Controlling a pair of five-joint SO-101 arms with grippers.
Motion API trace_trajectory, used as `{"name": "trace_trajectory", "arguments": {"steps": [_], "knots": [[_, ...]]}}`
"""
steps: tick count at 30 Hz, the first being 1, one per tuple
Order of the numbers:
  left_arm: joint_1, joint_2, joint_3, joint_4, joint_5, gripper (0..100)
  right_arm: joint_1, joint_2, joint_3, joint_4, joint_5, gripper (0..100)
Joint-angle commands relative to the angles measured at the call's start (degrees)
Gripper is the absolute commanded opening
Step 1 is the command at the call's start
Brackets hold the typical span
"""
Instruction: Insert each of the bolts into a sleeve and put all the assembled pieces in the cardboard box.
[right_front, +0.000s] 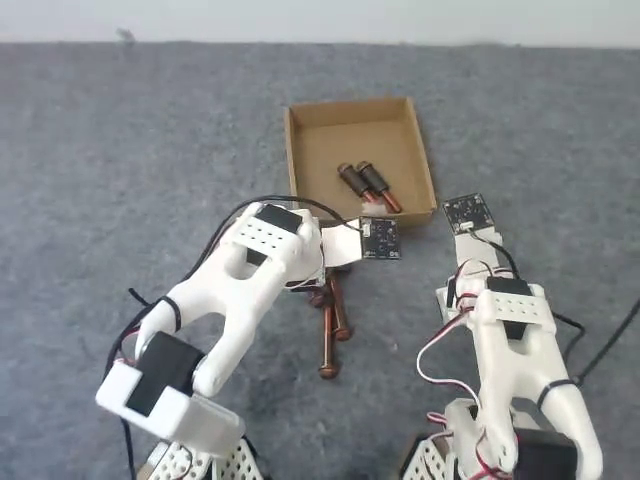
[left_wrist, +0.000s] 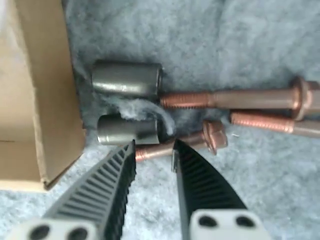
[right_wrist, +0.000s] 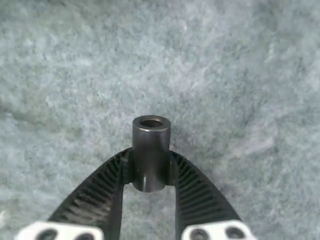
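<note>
Left gripper (left_wrist: 154, 147): jaws apart, astride the short bolt's (left_wrist: 186, 141) thread, mid-table.
Risk: closing so near the tip may swing the bolt into the near sleeve (left_wrist: 127, 130) and roll it.
Box (right_front: 296, 150): toward the table's far edge, holding two assembled pieces (right_front: 365, 185).
Right gripper (right_wrist: 150, 157): clamped on a sleeve (right_wrist: 150, 131). The tips-only grip may let it twist at insertion.

Three bolts (left_wrist: 230, 98), three sleeves (left_wrist: 126, 78), two assembled pieces (right_front: 352, 180), one box (right_front: 340, 135).
</note>
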Motion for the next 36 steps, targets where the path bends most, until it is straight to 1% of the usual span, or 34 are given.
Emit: {"name": "trace_trajectory", "arguments": {"steps": [1,5,8,11,16,22,25,27,30,36], "knots": [[-0.4,0.1,-0.7,0.9,-0.5,12,0.7,-0.4,-3.9,-0.3,0.6,0.6],[-2.2,-2.5,-1.3,3.7,-1.4,12,0.7,-0.3,-3.9,-0.3,0.5,0.6],[-2.4,-3.9,-1.3,6.0,-4.3,12,0.7,-0.3,-3.9,-0.3,0.5,0.6],[-2.5,-3.3,-1.3,4.9,-4.3,12,0.7,-0.3,-3.9,-0.3,0.4,0.6],[-2.8,-0.5,-1.2,1.5,-4.3,18,0.7,-0.3,-3.9,-0.3,0.4,0.6],[-3.3,1.1,-0.8,-0.9,-4.3,18,0.7,-0.2,-3.9,-0.3,0.5,0.6],[-3.2,1.1,-0.6,-0.5,-4.3,18,0.7,-0.2,-3.9,-0.3,0.5,0.6],[-1.8,0.7,0.6,-0.4,-4.3,18,0.7,-0.2,-3.9,-0.3,0.5,0.6],[-0.4,0.5,1.4,2.1,-5.7,18,0.7,-0.2,-3.9,-0.3,0.6,0.6],[-0.7,0.5,1.2,4.0,-7.4,18,0.7,-0.2,-3.9,-0.3,0.6,0.6]]}}
